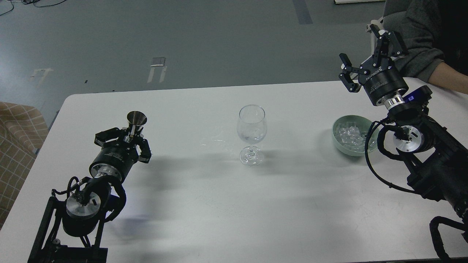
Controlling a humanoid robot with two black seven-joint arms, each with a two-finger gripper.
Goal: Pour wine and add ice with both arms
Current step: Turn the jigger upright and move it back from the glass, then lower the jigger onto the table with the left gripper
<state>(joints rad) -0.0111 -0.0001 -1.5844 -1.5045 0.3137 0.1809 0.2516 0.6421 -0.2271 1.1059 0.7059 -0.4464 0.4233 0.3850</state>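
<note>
A clear stemmed wine glass (251,128) stands upright at the middle of the white table (219,204), with a little clear wine in its bowl. A pale green bowl (351,150) of clear ice cubes (349,133) sits to the right. My left gripper (128,137) is at the left, shut on a shiny metal jigger (136,121) held upright just above the table. My right gripper (365,49) is open and empty, raised above and behind the bowl.
A small spill of clear drops (218,140) lies left of the glass. A person's grey-sleeved arm (431,58) rests at the table's far right corner. A checked cushion (18,138) sits off the left edge.
</note>
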